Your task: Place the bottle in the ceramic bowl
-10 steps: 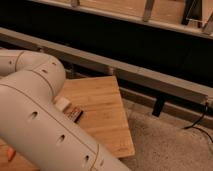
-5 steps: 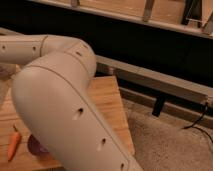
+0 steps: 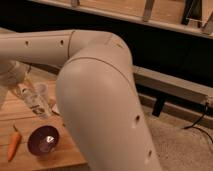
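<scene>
The clear plastic bottle (image 3: pixel 34 101) hangs tilted at the left, its upper end in my gripper (image 3: pixel 21 81), which is shut on it. The bottle is held above the wooden table (image 3: pixel 15 117), just up and left of the ceramic bowl (image 3: pixel 43 141). The bowl is dark purplish-brown and glossy, and stands near the table's front edge. My arm's big pale elbow (image 3: pixel 100 95) fills the middle of the view and hides the right part of the table.
An orange carrot (image 3: pixel 14 143) lies on the table left of the bowl. A small white thing (image 3: pixel 55 108) shows beside the bottle, half hidden by the arm. A dark shelf unit (image 3: pixel 170 50) runs along the back. A cable (image 3: pixel 197 120) lies on the speckled floor at right.
The arm has swung further across the view. The gripper with the bottle has come into sight at the left, above the bowl. The bowl and carrot show more fully.
</scene>
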### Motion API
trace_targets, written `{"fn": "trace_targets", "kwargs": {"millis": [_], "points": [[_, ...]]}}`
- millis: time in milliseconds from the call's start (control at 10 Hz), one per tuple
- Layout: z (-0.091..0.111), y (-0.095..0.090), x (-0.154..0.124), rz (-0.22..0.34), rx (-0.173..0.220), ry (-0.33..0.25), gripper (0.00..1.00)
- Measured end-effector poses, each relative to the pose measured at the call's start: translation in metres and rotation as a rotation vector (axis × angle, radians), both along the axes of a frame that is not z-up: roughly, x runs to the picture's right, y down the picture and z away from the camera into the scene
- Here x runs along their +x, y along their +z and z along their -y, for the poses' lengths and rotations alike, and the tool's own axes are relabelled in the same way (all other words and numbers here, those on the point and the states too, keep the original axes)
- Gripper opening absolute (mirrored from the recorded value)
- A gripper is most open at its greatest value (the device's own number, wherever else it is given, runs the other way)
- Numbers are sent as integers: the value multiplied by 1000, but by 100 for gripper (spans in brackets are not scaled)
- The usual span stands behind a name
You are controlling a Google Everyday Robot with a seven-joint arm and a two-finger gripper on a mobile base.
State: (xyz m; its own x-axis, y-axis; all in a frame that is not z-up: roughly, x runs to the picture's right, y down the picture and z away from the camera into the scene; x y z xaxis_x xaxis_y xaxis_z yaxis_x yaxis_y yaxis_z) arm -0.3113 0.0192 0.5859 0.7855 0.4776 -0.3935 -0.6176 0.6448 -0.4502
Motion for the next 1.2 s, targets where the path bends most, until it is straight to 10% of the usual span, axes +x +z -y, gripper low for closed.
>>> {"fn": "trace_targets", "kwargs": {"millis": [1200], "points": [[-106, 3, 7, 184, -85, -103, 15]]}}
